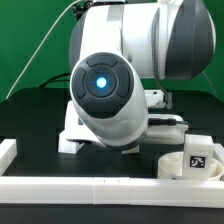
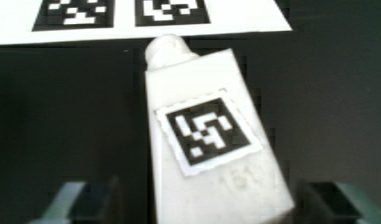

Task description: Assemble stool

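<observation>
While fingers (image 2: 84,203) stand spread — astride tagged white leg (image 2: 205,130) | gaps each side | tip by marker board (image 2: 134,20)

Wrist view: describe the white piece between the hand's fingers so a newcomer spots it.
Start at the flat marker board on the dark table. Next to it lies a stool leg, reaching to the hand. Unlike the thin board, it is thick, tapered, with one tag.

- Thin flat white marker board (image 2: 240,25) with black-and-white square tags, lying ahead of the pincer (image 2: 208,205).
- Matte black worktop (image 2: 62,110), beneath the pincer.
- Long white raised rail (image 1: 90,190) edging the worktop.
</observation>
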`<action>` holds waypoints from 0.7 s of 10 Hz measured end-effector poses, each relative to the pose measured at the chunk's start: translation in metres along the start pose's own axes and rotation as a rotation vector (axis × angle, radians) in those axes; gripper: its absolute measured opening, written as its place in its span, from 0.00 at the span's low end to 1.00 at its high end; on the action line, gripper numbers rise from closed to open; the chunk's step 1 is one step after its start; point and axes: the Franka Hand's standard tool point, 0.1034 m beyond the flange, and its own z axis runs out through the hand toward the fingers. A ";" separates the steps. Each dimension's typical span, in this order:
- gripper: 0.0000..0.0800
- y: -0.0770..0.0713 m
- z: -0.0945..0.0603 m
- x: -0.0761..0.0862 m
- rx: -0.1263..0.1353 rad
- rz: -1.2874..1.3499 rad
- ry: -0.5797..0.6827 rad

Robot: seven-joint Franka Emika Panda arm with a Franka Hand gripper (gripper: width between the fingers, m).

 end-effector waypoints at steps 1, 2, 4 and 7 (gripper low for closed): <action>0.50 0.001 0.001 0.001 0.001 -0.001 -0.002; 0.41 0.001 0.001 0.001 0.001 -0.004 -0.001; 0.41 0.000 -0.002 -0.001 0.002 -0.011 0.001; 0.41 -0.023 -0.048 -0.037 -0.001 -0.044 -0.009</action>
